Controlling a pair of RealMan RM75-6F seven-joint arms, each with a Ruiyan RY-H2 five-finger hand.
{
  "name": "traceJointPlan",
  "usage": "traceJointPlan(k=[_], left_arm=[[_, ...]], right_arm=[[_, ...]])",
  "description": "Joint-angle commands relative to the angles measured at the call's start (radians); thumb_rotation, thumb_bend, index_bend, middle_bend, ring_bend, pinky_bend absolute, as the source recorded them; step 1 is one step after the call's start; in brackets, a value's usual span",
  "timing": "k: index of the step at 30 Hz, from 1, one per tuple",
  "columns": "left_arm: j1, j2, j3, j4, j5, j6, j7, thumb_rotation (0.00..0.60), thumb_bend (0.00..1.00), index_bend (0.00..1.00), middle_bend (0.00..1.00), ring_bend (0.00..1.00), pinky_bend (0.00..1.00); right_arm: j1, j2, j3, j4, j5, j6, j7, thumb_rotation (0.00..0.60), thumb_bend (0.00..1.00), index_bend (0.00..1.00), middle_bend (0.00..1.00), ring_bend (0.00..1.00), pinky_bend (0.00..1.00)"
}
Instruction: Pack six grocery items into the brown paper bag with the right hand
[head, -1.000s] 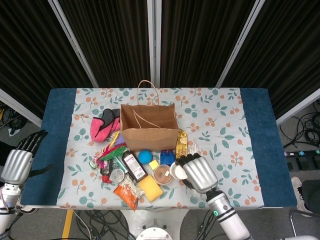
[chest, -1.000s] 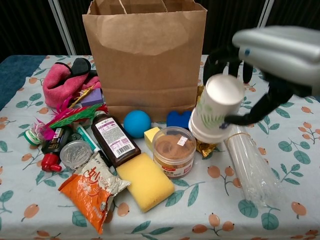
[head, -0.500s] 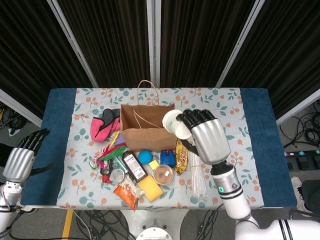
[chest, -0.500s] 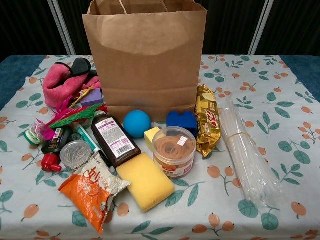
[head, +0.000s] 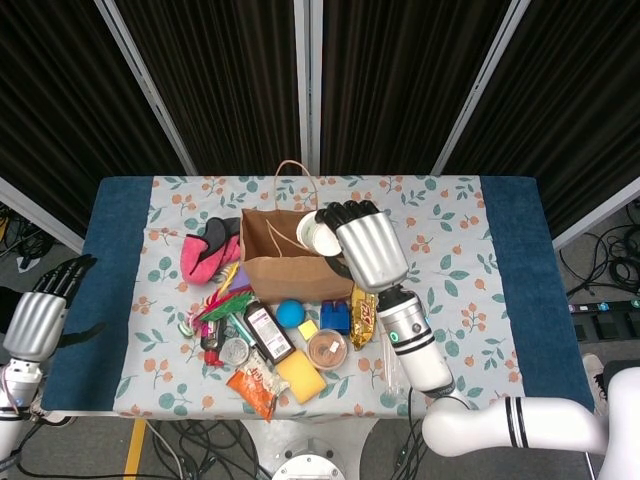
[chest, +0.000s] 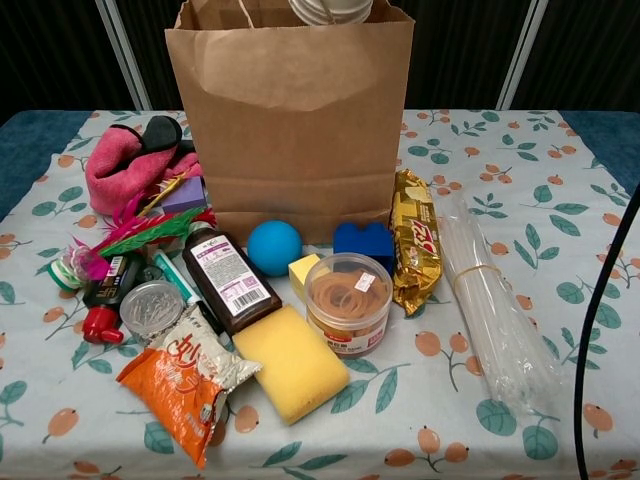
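The brown paper bag (head: 296, 248) stands open at mid-table; in the chest view the bag (chest: 290, 120) fills the centre. My right hand (head: 366, 243) hovers over the bag's right rim and grips a white paper cup (head: 319, 232) above the opening. The cup (chest: 330, 9) shows at the top edge of the chest view, just above the bag's mouth. My left hand (head: 40, 316) hangs off the table's left edge, fingers apart, holding nothing. In front of the bag lie a blue ball (head: 290, 313), a brown bottle (chest: 229, 281), a yellow sponge (chest: 290, 361), a round tub (chest: 348, 303) and an orange snack packet (chest: 186, 384).
A pink cloth (head: 205, 254) lies left of the bag. A gold snack bar (chest: 414, 250) and a clear sleeve of straws (chest: 497, 310) lie to the right. A blue block (chest: 363, 240) sits beside the blue ball; feathers (chest: 140, 232) and small items crowd the front left.
My right hand lifted the cup from the table's front, carried it up and left, and now holds it over the bag's opening. The left hand has barely moved.
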Motion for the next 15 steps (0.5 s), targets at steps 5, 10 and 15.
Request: traceJointPlan(k=[5, 10, 15], left_arm=[[0.000, 0.001, 0.001, -0.003, 0.001, 0.001, -0.002, 0.600, 0.14, 0.15, 0.20, 0.15, 0.23], [0.003, 0.003, 0.008, -0.020, 0.010, 0.007, 0.006, 0.600, 0.14, 0.15, 0.20, 0.15, 0.23], [0.008, 0.017, 0.009, -0.047, 0.017, 0.023, 0.024, 0.600, 0.14, 0.15, 0.20, 0.15, 0.23]], right_arm=[[-0.004, 0.049, -0.005, -0.039, -0.034, 0.007, 0.040, 0.600, 0.00, 0.14, 0.16, 0.08, 0.11], [-0.029, 0.106, -0.012, -0.101, -0.047, 0.030, 0.048, 0.600, 0.00, 0.13, 0.15, 0.07, 0.10], [-0.099, 0.196, -0.072, -0.213, -0.137, 0.066, 0.071, 0.600, 0.00, 0.13, 0.16, 0.07, 0.09]])
